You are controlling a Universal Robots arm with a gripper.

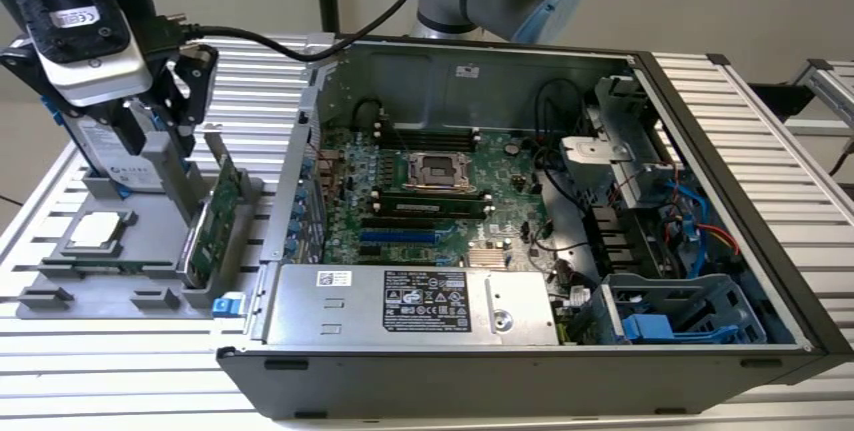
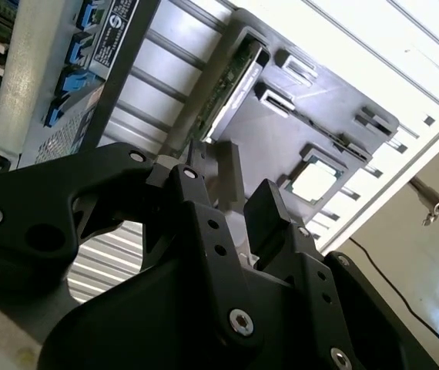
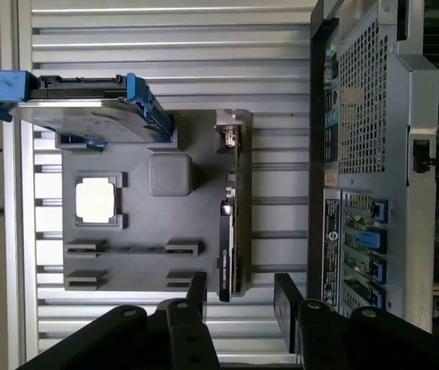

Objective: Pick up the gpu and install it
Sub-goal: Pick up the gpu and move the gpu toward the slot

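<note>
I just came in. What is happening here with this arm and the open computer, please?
A robot arm is working beside an open computer case. Its claw is open, holds nothing, and hangs over the graphics card. The card stands on edge in a grey holder, at the exterior view's left of the case. A hard drive and a processor chip sit in the same holder. The card is not yet picked up or installed.

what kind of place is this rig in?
Likely a robotics lab bench for PC assembly: an open computer case sits on a slatted metal table, beside a grey fixture presenting the gpu, a hard drive and a CPU chip.
</note>
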